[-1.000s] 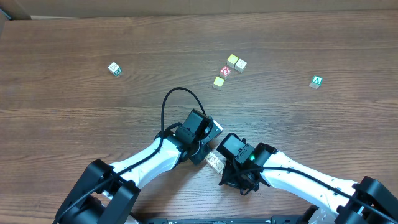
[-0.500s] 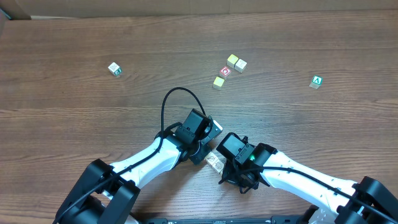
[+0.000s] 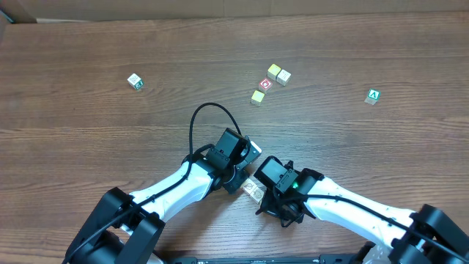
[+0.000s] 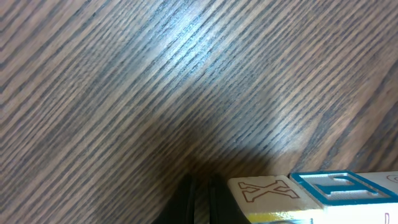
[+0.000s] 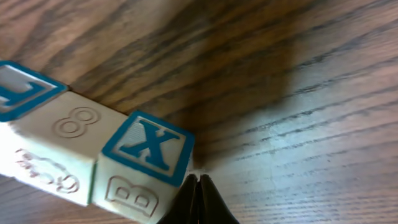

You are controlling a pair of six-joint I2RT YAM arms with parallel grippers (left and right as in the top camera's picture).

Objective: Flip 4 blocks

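Four pale blocks lie on the far half of the table: one [image 3: 134, 81] at the left, two touching [image 3: 273, 71] [image 3: 283, 76], and a yellowish one [image 3: 258, 96]. More lettered cubes [image 3: 253, 189] sit between my two wrists near the front. In the left wrist view my left gripper [image 4: 199, 200] is shut and empty, beside a cream cube with an outlined bone [image 4: 264, 190]. In the right wrist view my right gripper [image 5: 199, 186] is shut and empty, its tips at the corner of a cube with a blue X [image 5: 149, 146].
A red-faced cube with a white ring [image 3: 265, 84] sits among the far cluster. A green cube marked A [image 3: 374, 96] lies at the right. A black cable [image 3: 209, 110] loops above the left arm. Cubes marked 8 [image 5: 74, 124] and with a blue frame [image 4: 342, 186] adjoin the X and bone cubes.
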